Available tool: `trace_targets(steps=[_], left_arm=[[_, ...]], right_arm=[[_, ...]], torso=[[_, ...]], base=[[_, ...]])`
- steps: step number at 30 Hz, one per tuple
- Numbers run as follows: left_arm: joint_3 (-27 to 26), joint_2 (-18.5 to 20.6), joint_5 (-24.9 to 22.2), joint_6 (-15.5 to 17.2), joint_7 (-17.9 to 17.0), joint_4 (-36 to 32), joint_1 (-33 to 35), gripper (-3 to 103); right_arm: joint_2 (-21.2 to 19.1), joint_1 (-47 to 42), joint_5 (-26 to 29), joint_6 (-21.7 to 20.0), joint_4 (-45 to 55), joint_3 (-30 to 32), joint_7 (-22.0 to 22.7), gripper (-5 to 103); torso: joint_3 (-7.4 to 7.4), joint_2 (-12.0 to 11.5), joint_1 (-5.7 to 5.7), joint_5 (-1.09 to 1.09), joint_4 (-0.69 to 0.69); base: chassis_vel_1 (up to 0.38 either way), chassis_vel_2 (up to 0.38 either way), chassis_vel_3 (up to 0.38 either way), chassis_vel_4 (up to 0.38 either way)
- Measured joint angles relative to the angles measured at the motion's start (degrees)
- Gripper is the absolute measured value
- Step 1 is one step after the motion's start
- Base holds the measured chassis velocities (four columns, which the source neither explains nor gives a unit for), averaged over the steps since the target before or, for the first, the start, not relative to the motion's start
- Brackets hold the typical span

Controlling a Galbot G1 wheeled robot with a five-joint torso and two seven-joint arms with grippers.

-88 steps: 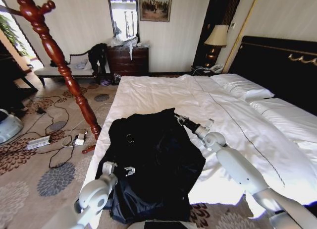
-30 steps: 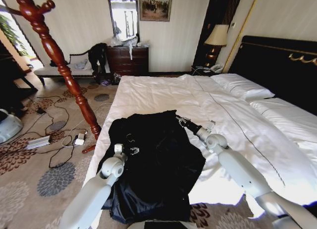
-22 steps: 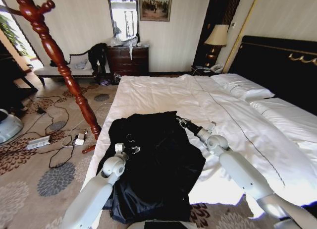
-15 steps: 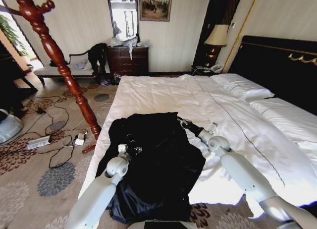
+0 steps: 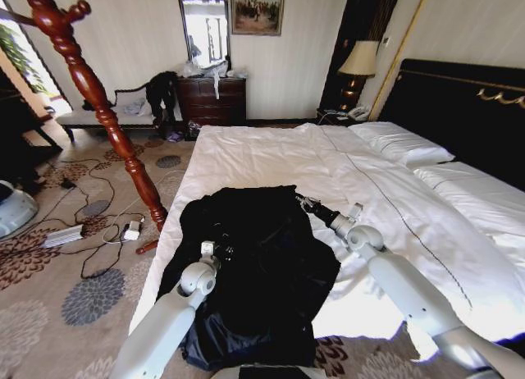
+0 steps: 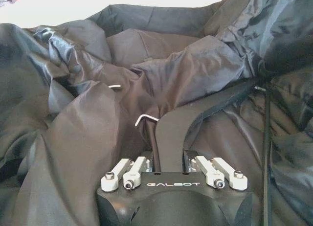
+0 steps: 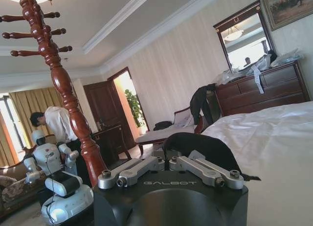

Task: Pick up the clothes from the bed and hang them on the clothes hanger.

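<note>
Left end effector [image 5: 220, 249] grips the black clothes hanger and right end effector [image 5: 305, 203] pinches the long black coat-like garment [image 5: 254, 264] lying on the wide white-sheeted bed [image 5: 271, 153], beside the reddish-brown turned-wood coat stand [image 5: 98, 108].

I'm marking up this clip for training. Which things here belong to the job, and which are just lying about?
Job: black coat, black clothes hanger, bed, coat stand, left gripper, right gripper.
Lying about: dresser, lamp, floor cables, painting.

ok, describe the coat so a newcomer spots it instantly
Find the wide white bed; at its near left corner lies a big black coat, spread out, one edge hanging over the side. Unlike the small dark clothes draped over the far bench, the right claw is on it.
</note>
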Motion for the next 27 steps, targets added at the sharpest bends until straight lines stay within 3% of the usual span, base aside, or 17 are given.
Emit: trace_targets(steps=[3, 17, 21, 27], left_arm=[[-0.3, 0.3, 0.0, -0.6, 0.4, -0.6, -0.3, 28], [-1.5, 5.8, 4.9, -5.4, 5.8, -6.0, -0.8, 28], [-1.9, 10.1, 9.4, -7.8, 10.0, -8.3, 0.4, 28], [-1.1, 14.9, 13.2, -9.1, 13.6, -7.3, -0.9, 28]], right_arm=[[0.0, 0.1, 0.0, 0.0, 0.0, 0.0, 0.0, 0], [0.2, 0.4, 0.1, 0.0, -0.5, -0.2, -0.1, 0], [0.2, 0.6, 0.0, 0.1, -0.7, -0.2, -0.1, 0], [0.3, 2.1, 0.6, 0.7, -0.6, -1.2, -0.8, 0]], torso=[[0.0, 0.0, 0.0, 0.0, -0.01], [0.0, 0.0, 0.0, -0.01, 0.0], [0.0, 0.0, 0.0, -0.01, 0.0], [0.0, 0.0, 0.0, 0.0, 0.01]], base=[[0.0, 0.0, 0.0, 0.0], [0.0, 0.0, 0.0, 0.0], [0.0, 0.0, 0.0, 0.0], [0.0, 0.0, 0.0, 0.0]])
